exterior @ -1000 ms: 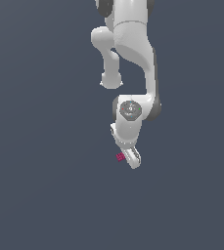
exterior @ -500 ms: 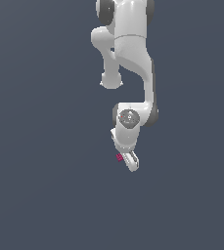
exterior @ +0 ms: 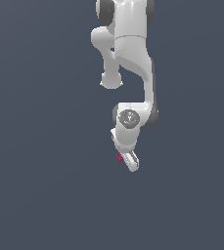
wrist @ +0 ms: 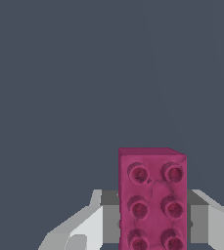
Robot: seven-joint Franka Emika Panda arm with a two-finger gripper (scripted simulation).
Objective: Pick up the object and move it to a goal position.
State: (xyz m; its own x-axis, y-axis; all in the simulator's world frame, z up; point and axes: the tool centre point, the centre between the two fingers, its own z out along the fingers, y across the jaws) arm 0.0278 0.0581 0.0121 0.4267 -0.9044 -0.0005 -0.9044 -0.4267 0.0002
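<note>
The object (wrist: 152, 195) is a magenta-pink rectangular block with round studs, filling the space between my fingers in the wrist view. Grey pads press against both of its long sides. My white gripper (wrist: 152, 227) is shut on it. In the exterior view the object (exterior: 119, 157) shows only as a tiny pink speck at the side of the gripper (exterior: 126, 159), below the arm's wrist; the rest of it is hidden by the hand. Whether the block rests on the floor or hangs just above it cannot be told.
The white arm (exterior: 130, 58) reaches down from the top of the exterior view. A plain dark grey-blue floor (exterior: 45, 185) surrounds it on all sides, with no other object or marker showing.
The wrist dropped slightly toward the block between one second and half a second ago. Since then the arm and the pink block have stayed nearly still.
</note>
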